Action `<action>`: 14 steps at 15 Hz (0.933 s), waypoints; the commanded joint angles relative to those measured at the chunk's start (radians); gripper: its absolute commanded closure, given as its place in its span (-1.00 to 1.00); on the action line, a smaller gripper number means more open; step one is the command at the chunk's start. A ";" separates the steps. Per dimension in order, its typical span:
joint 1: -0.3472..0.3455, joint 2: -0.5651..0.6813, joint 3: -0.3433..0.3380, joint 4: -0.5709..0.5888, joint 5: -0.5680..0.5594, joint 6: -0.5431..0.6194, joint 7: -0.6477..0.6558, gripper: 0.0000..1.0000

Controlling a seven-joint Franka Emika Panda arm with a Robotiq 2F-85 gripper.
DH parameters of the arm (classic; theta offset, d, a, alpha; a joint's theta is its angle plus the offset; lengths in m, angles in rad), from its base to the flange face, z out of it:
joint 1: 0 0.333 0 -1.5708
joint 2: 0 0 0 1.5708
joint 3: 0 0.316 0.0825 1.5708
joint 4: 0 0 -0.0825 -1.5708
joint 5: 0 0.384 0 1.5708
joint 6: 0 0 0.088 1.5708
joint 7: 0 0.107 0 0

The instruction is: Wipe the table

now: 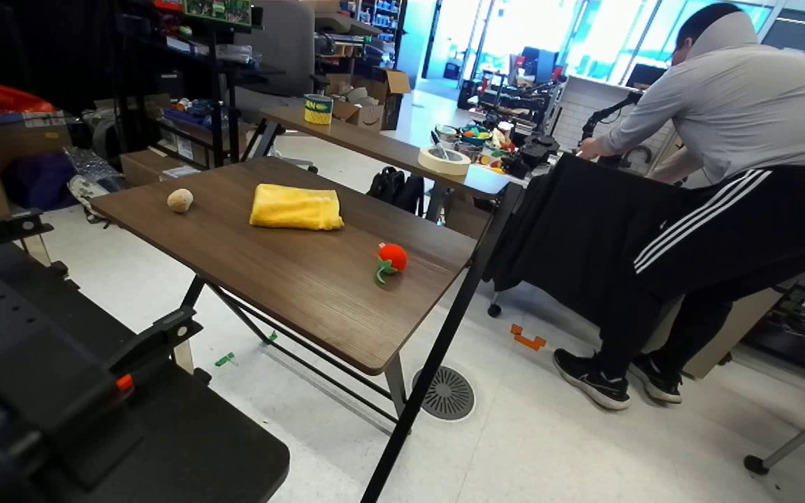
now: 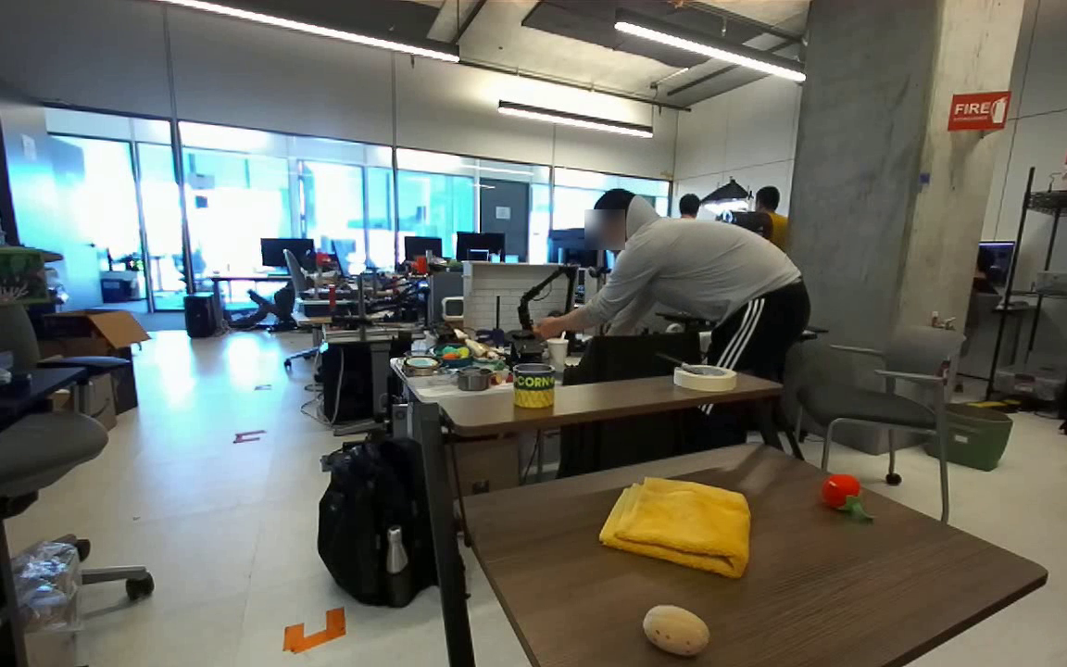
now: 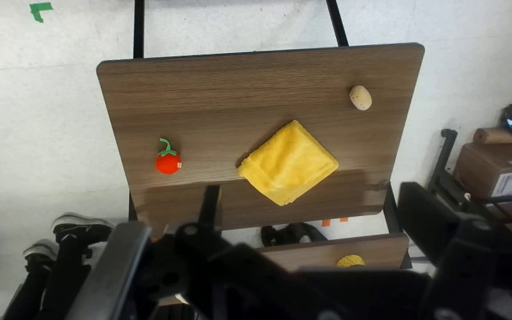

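dark brown wood-look table (image 3: 247, 98) stands on a pale floor (image 3: 38, 133); in the wrist view it lies beyond the gripper (image 3: 311, 195), its fingers (image 3: 425, 211) spread wide. on the table, a folded yellow towel (image 3: 288, 164) rests between a toy tomato (image 3: 168, 164) and a speckled toy potato (image 3: 361, 98).

Hand (image 3: 314, 206): matt black, blurred; metal or plastic, cannot tell.
Grey bar (image 3: 109, 271), beside the hand: smooth, metal-looking, dull sheen.
Worktop (image 3: 238, 89), ahead of the hand: wood-look, fine straight grain, mostly matt, faint sheen.
Worktop legs (image 3: 138, 31), farther ahead of the hand: black, metal-looking, matt.
Towel (image 3: 287, 164), straight ahead of the hand: matt cloth, rough fleecy pile.
Tomato (image 3: 168, 164), ahead of the hand, off to one side: felt-like cloth look, matt.
Speckled egg-shaped piece (image 3: 361, 98), farther from the hand than the towel: smooth-looking, matt.
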 commanded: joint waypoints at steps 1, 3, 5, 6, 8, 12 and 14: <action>0.024 0.022 0.024 0.042 0.081 -0.013 0.029 -1.00; 0.035 0.126 0.067 0.090 0.138 0.061 0.109 -1.00; 0.018 0.238 0.119 0.104 0.147 0.221 0.214 -1.00; -0.003 0.287 0.146 0.100 0.116 0.296 0.276 -1.00; -0.041 0.410 0.193 0.112 0.023 0.427 0.412 -1.00; -0.073 0.685 0.197 0.194 -0.262 0.470 0.683 -1.00; -0.033 0.626 0.160 0.132 -0.219 0.481 0.632 -1.00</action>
